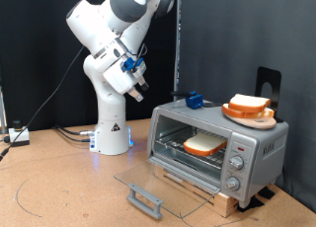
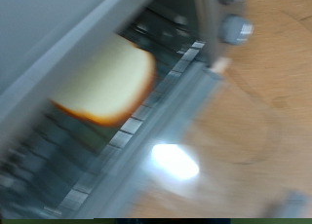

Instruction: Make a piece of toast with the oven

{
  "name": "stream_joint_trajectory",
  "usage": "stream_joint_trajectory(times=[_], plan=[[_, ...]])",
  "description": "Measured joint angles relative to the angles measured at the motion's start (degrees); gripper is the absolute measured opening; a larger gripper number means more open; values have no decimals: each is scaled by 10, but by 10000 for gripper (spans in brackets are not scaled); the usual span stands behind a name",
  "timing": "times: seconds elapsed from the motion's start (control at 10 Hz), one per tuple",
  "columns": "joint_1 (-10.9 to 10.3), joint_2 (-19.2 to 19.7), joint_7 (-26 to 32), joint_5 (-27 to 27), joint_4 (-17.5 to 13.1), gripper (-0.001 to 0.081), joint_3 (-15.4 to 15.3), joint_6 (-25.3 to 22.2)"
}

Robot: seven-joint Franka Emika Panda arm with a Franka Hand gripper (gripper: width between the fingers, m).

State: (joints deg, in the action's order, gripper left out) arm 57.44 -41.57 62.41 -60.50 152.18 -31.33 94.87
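Gripper (image 1: 139, 86) raised in the air, well apart from the oven (image 1: 217, 145) and off toward the exterior view's left of it, higher than the oven's roof. Nothing visible between the fingers. They stand wide apart; the wrist view shows no fingertips.

Oven door (image 1: 163, 185) is swung fully down, lying flat in front of the oven, its light grey bar handle (image 1: 145, 199) at the near edge. One piece of toast (image 1: 205, 143) lies inside the oven on the wire rack (image 1: 188, 148), pale face with golden-tan crust. Wrist view, blurred, looks down into the oven: same slice (image 2: 105, 80) on the rack bars (image 2: 146, 117), with knobs (image 2: 232, 27) visible beyond it.

On the oven's roof: round pale peach plate (image 1: 248, 113) carrying two stacked slices (image 1: 251, 103). Small blue object (image 1: 194, 100) also on the roof, at the end farthest from the knobs. Oven rests on a wooden table (image 1: 59, 188).
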Motion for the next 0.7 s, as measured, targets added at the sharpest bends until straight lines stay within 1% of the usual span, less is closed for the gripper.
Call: stream_joint_trajectory(times=[0.1,0.2,0.3,0.4,0.5,0.6,0.7], plan=[[6,12,-61,4,-11,809,1,-37],[16,29,-120,9,-23,809,1,-62],[30,52,-181,15,-38,809,1,-79],[48,76,-243,15,-51,809,0,-82],[60,105,-294,15,-64,809,-3,-85],[59,103,-268,15,-63,809,-3,-83],[59,105,-256,35,-63,809,-4,-86]])
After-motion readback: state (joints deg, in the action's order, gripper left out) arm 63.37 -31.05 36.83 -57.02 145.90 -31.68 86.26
